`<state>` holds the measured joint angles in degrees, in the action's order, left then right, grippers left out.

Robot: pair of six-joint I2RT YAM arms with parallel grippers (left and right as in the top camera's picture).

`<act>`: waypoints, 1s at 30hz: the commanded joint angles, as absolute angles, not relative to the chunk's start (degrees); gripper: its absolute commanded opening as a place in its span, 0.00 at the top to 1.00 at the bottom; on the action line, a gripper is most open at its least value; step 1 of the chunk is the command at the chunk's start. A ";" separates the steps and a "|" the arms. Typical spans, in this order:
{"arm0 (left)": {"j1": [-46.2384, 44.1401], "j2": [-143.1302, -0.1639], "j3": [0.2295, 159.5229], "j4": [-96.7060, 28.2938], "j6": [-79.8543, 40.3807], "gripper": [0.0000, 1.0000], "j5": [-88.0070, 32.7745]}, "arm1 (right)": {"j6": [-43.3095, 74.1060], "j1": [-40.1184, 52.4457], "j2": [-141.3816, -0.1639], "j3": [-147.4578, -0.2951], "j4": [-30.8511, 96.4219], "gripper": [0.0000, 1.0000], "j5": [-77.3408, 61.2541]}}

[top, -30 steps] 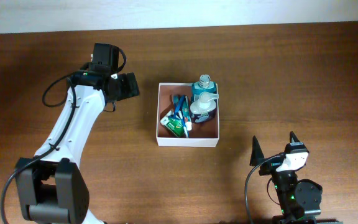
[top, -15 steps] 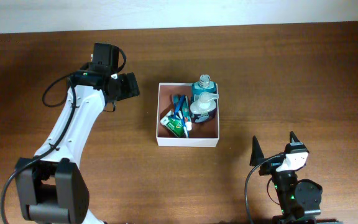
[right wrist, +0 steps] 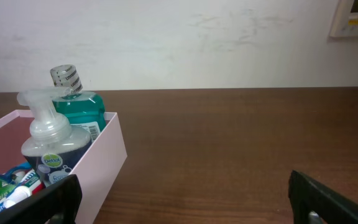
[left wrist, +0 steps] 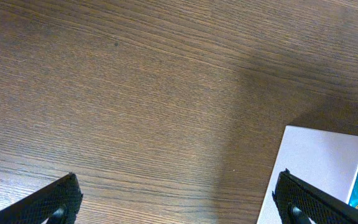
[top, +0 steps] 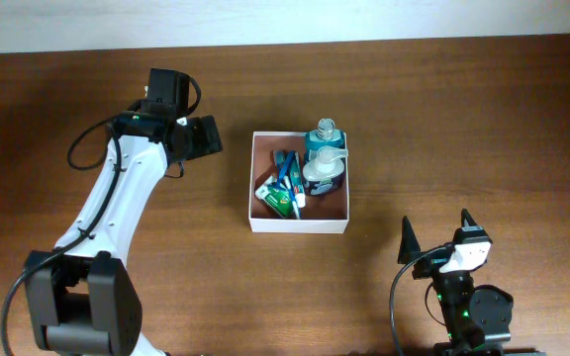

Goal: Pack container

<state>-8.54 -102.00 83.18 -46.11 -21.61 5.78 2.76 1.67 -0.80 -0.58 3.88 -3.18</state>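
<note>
The white-walled container (top: pixel 299 225) sits mid-surface on the brown wooden surface (top: pixel 463 119). It already holds a teal bottle (top: pixel 325 133) and a pump bottle (top: pixel 323 170) against its far right corner, with small tubes and packets (top: pixel 281 194) heaped on the left. The left tool (top: pixel 206 136) hovers near the box's left wall, fingers spread wide and gripping nothing. The right tool (top: pixel 436 232) waits well apart at the near right, likewise spread and empty. The thin walls look like light card, likely to flex or buckle under a hard pinch. The bottles probably make the load heavier at the far right. The safest hold appears to be a bare stretch of rim on the near or left wall, pinched gently.
</note>
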 commanded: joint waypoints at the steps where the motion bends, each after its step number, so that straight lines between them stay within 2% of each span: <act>1: -8.47 -101.21 83.53 -46.30 -20.95 0.00 5.39 | 2.33 1.43 -0.25 -0.32 4.12 0.02 -4.29; 6: -8.47 -98.50 82.70 -48.34 -20.93 0.00 5.41 | 2.33 1.43 -0.25 -0.32 4.12 0.02 -4.29; 11: -8.47 -92.77 73.97 -46.57 -20.95 0.00 6.68 | 2.33 1.43 -0.25 -0.32 4.12 0.02 -4.29; 20: -8.45 -75.48 43.81 -21.56 -20.95 0.00 8.75 | 2.33 1.43 -0.25 -0.32 4.12 0.02 -4.29; 30: -8.45 -55.90 15.55 -1.93 -20.93 0.00 9.50 | 2.33 1.43 -0.25 -0.32 4.12 0.01 -4.29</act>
<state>-8.54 -60.55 21.04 -4.54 -21.45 8.60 2.70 1.67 -0.80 -0.58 3.88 -3.40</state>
